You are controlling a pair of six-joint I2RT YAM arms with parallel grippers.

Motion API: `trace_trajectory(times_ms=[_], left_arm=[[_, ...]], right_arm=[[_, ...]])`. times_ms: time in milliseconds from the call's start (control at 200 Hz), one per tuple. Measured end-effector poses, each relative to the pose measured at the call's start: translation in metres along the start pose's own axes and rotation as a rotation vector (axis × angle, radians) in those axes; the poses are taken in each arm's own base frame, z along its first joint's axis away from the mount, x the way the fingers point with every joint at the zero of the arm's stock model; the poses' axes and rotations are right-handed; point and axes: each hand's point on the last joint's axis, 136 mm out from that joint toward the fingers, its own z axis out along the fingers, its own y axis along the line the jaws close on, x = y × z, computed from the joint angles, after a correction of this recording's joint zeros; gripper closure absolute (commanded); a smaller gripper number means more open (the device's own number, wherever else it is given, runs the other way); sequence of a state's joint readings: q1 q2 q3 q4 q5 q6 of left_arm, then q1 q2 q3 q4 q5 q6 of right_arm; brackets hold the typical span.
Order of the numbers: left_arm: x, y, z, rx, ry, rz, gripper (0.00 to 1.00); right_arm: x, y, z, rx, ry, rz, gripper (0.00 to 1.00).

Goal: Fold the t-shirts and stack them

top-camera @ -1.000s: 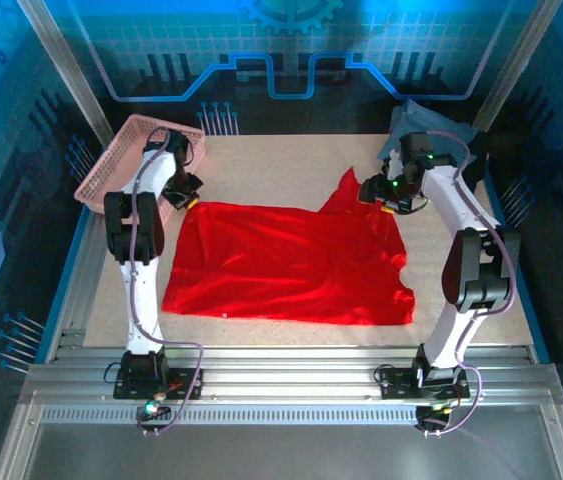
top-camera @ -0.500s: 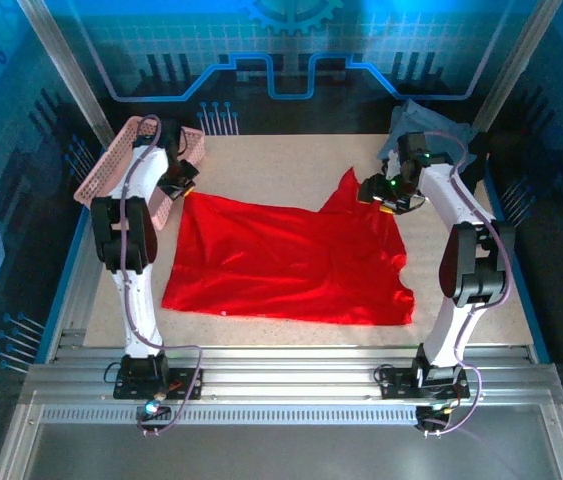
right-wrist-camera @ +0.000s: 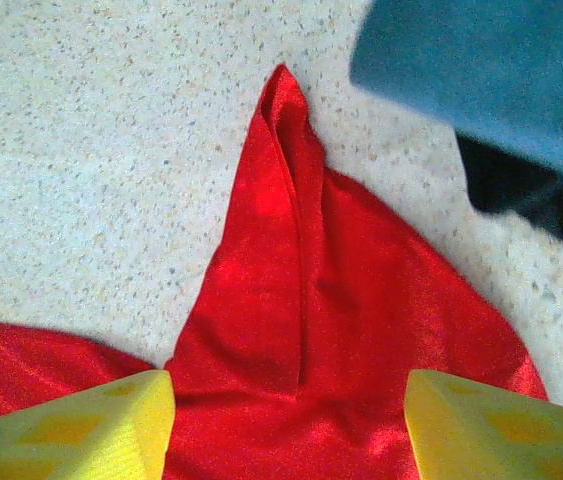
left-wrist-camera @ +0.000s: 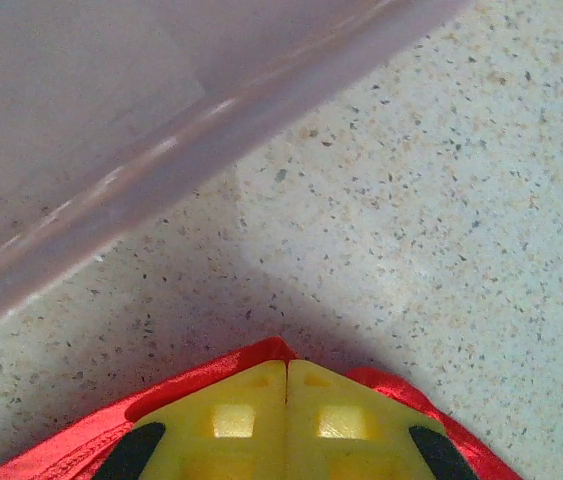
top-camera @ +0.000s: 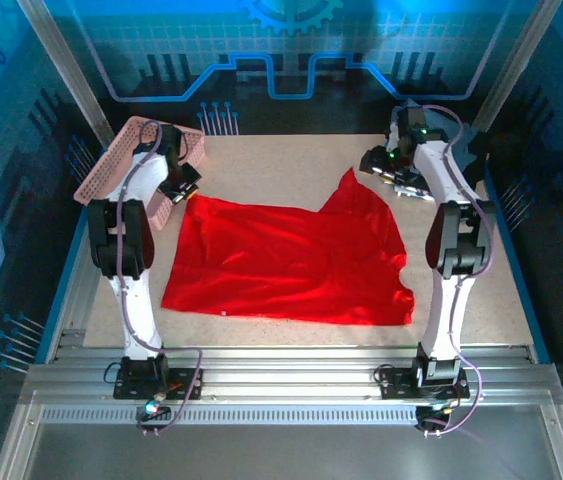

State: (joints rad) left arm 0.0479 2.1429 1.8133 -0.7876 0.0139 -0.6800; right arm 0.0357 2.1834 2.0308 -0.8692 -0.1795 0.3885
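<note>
Red t-shirt point(top-camera: 291, 255) lies spread flat across the middle of the speckled surface point(top-camera: 261, 160), with one pointed sleeve reaching toward the far right. At its far-left corner the left fingers point(left-wrist-camera: 231, 420) are pressed together, pinching the cloth just beside the pink basket point(top-camera: 111, 165). Above the pointed sleeve the right fingers point(right-wrist-camera: 91, 430) stand wide apart, holding nothing. Just beyond it, at the far right, lie a grey-blue shirt point(right-wrist-camera: 491, 70) and a dark shirt point(right-wrist-camera: 541, 195).

Top view looks down from behind; both close wrist views share the speckled beige surface point(top-camera: 261, 160) and bright red cloth t-shirt point(top-camera: 291, 260).
</note>
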Motion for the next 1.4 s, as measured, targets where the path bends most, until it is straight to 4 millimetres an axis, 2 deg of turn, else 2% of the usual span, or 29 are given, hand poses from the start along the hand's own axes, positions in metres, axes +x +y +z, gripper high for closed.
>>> trace_trajectory(times_ms=[135, 360, 535, 775, 1076, 1401], left_arm=[[0.008, -0.002, -0.009, 0.035, -0.002, 0.018, 1.00], [0.015, -0.010, -0.021, 0.087, -0.004, 0.062, 1.00], [0.020, -0.012, -0.023, 0.110, 0.009, 0.077, 1.00], [0.024, -0.015, -0.028, 0.135, 0.019, 0.085, 1.00], [0.027, -0.015, -0.027, 0.143, 0.026, 0.106, 1.00], [0.030, -0.013, -0.026, 0.143, 0.037, 0.110, 1.00]], right_arm=[[-0.017, 0.009, 0.026, 0.009, -0.002, -0.039, 0.40], [-0.021, 0.017, 0.074, 0.001, 0.034, -0.030, 0.44], [-0.022, 0.015, 0.100, 0.003, 0.042, 0.027, 0.47], [-0.027, 0.012, 0.116, 0.003, 0.030, 0.095, 0.49], [-0.044, 0.016, 0.123, -0.021, -0.029, 0.133, 0.54], [-0.042, 0.010, 0.143, -0.024, -0.028, 0.168, 0.58]])
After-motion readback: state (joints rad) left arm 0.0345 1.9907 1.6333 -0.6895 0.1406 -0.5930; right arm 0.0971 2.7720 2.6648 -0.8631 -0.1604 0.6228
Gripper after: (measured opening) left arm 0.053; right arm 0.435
